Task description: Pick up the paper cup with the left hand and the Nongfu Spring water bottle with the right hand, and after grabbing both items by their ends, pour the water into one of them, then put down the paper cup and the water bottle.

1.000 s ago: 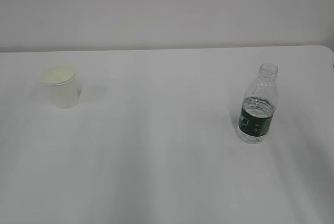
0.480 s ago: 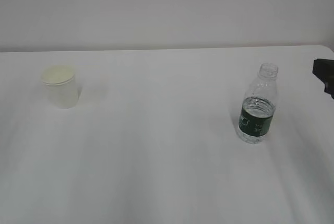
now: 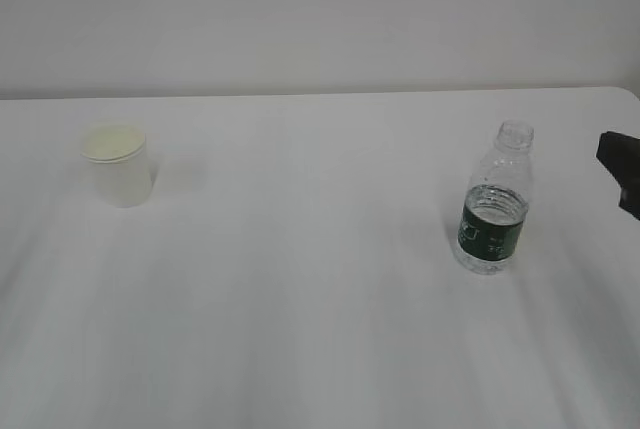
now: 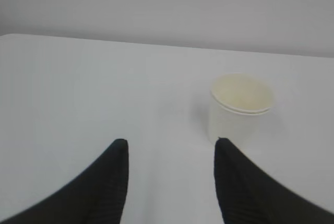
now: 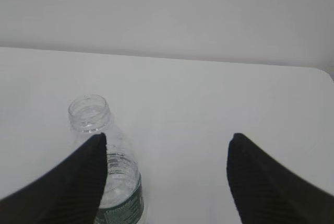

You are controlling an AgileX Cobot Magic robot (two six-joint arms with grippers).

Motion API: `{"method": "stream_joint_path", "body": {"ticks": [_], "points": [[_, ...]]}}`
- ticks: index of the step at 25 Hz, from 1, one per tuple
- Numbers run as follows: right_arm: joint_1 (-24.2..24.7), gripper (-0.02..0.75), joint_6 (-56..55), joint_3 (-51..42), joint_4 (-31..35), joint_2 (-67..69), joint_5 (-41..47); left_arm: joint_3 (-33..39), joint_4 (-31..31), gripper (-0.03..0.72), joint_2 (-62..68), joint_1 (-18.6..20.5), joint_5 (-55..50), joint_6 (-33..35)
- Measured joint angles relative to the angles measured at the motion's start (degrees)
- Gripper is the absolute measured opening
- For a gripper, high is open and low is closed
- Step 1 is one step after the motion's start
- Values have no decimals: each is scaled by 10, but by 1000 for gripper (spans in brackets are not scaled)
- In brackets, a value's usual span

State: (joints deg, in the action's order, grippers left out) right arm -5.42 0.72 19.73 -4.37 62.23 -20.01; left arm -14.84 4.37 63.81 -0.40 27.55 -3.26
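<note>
Closing in from either side of a white table (image 3: 320, 329), both black grippers hold nothing: the left hand (image 4: 169, 153) half open, the small white paper cup (image 4: 240, 108) ahead and right of its gap; the right hand (image 5: 167, 148) wide, the clear ribbed green-labelled Nongfu Spring water bottle (image 5: 107, 177) beside its left finger. A misaligned approach could topple the light, seemingly empty cup or the capless bottle, spilling its water (image 3: 490, 201).

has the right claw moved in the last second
Yes. The right claw has come into the exterior view from the right edge, toward the water bottle, which stands where it was. It is open and not touching the bottle.
</note>
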Motion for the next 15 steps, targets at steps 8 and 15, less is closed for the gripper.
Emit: {"method": "stream_joint_path", "body": {"ticks": [8,15], "points": [[0,536,-49,-100,-12,0,-116,39,-21,377,51,-72,89,-2],[0,536,-56,-128,-48,16,-165,69,-24,377,103,-76,154,-7]]}}
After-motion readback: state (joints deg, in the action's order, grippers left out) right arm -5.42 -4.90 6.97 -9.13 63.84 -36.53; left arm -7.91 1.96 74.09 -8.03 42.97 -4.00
